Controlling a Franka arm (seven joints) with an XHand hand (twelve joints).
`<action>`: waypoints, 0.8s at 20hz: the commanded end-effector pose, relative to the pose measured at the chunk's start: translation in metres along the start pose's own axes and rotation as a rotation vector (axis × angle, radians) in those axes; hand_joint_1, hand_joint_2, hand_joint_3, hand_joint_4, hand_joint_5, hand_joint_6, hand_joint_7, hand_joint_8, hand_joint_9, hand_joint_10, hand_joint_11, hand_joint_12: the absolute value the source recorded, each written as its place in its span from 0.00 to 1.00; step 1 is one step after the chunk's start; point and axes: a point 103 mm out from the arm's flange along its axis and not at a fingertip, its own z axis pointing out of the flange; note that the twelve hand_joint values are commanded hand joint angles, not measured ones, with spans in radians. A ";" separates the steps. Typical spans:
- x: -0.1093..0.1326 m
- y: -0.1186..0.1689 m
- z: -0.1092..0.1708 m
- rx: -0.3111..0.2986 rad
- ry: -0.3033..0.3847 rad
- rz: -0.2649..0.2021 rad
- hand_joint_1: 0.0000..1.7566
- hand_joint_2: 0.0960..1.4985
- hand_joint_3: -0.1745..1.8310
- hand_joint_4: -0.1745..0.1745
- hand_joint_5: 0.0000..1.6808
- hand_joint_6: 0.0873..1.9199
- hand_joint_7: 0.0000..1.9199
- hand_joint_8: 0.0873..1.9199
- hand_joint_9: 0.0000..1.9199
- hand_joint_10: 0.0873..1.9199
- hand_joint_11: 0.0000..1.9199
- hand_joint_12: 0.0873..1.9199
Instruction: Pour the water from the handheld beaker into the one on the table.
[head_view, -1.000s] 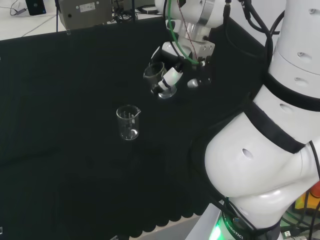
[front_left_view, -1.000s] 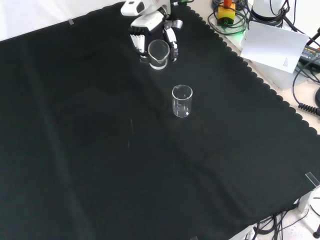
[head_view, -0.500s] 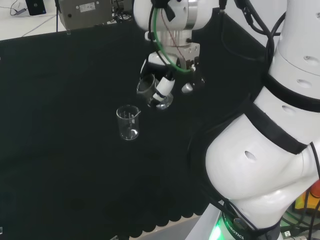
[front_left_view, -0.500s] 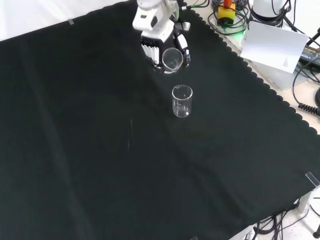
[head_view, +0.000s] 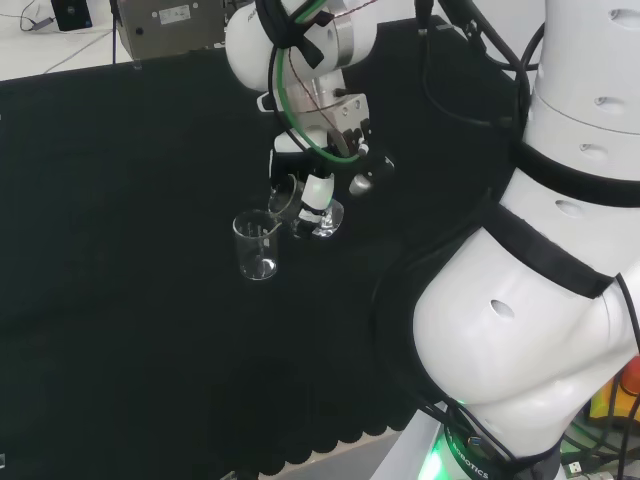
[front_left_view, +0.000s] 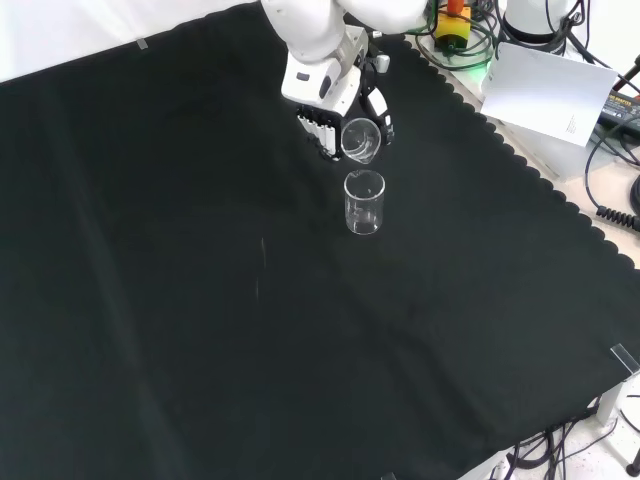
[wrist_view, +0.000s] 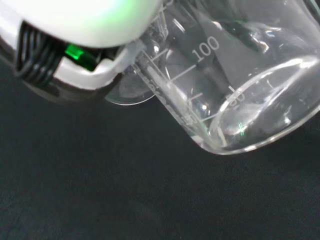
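In the head view the glass beaker on the table (head_view: 256, 245) stands left; just right, above its rim, the hand (head_view: 318, 190) curls round the tipped beaker (head_view: 283, 199); I'd tip slowly, lip over the rim.

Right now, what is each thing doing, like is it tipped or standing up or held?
Hand: fingers curled round the held beaker, above the cloth.
Held beaker: tipped, its mouth toward the beaker on the table.
Beaker on the table: standing upright on the cloth, not held; I cannot tell what is inside.
Black cloth: spread flat over the bench.
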 end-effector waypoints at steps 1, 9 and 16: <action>0.006 0.003 -0.007 0.036 -0.044 -0.008 0.76 0.34 0.42 0.00 0.91 0.04 0.84 0.00 0.95 0.00 0.80 0.24; 0.012 0.010 -0.018 0.102 -0.116 0.023 0.76 0.34 0.42 0.00 0.91 0.03 0.84 0.00 0.95 0.00 0.80 0.24; 0.012 0.018 -0.023 0.176 -0.152 0.055 0.76 0.34 0.42 0.00 0.91 0.03 0.84 0.00 0.95 0.00 0.81 0.24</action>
